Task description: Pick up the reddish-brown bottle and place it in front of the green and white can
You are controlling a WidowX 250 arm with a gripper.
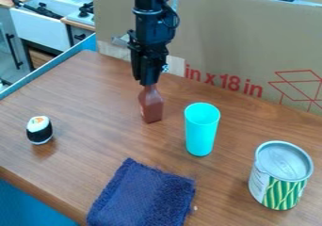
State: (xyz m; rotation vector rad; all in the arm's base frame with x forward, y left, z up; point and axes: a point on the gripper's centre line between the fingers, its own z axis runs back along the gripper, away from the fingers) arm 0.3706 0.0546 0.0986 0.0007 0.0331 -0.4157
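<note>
Camera view: your hand is at the top of the brown bottle, upright on the far table; can't tell finger state. Cyan cup just right, sushi piece left, navy cloth near, can near right.

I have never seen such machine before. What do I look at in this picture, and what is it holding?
This is a black robot arm, seen by a fixed camera looking down at a slant. The arm comes in from the top and ends in a gripper, its "hand", which appears to hold a brown bottle by the neck.

On the wooden table lie a toy sushi roll at the picture's left and a dark blue cloth near the front. A turquoise cup and a can stand at the right. Behind is cardboard.
</note>
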